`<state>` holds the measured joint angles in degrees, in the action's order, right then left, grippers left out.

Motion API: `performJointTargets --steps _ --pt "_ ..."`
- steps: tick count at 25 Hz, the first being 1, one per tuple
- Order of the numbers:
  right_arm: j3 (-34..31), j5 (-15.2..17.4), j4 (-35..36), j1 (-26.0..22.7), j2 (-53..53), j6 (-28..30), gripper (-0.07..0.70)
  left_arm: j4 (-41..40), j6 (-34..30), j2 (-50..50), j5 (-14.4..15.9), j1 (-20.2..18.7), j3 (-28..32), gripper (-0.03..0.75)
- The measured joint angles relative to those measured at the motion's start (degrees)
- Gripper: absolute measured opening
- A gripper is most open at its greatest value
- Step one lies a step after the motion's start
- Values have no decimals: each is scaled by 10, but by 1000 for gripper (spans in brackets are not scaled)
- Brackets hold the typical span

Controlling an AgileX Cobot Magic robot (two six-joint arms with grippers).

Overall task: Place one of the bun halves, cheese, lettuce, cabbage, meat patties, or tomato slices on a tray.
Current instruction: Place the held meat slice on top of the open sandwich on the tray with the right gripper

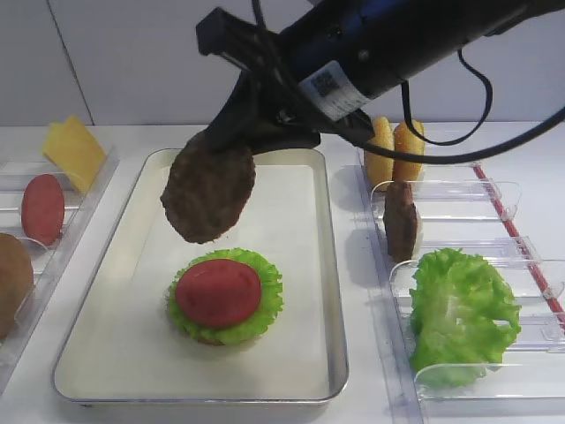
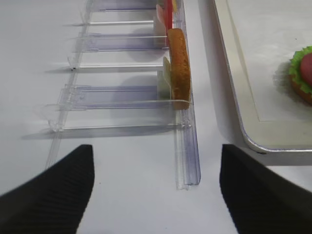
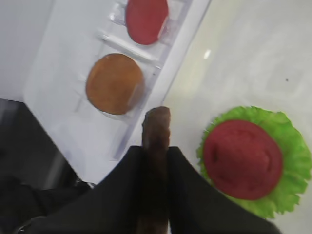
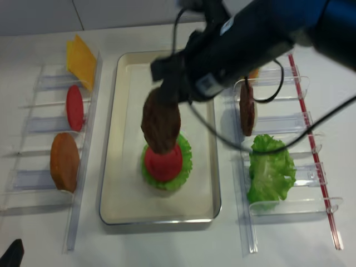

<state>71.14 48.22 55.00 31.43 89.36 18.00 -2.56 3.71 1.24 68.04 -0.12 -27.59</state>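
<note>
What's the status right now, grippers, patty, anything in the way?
Right gripper shut on meat patty, hanging over tray. Left gripper open, idle beside left rack. Tomato slice on lettuce below, nothing blocking.

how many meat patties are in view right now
2: one rough dark brown round meat patty held by the right gripper above the cream rectangular tray; another patty upright in the clear plastic rack on the right.

No readable text (only a blurred code sticker (image 1: 331,86))
</note>
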Motion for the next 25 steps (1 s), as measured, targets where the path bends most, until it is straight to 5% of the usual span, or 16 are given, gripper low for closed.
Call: performJointTargets --steps 1,13,25 --pt "-3 28 66 -24 11 57 134 0 0 0 0 0 0 533" --pt "-135 153 388 -95 91 312 134 0 0 0 0 0 0 533" --pt "-150 176 440 -96 197 395 134 0 0 0 0 0 0 533"
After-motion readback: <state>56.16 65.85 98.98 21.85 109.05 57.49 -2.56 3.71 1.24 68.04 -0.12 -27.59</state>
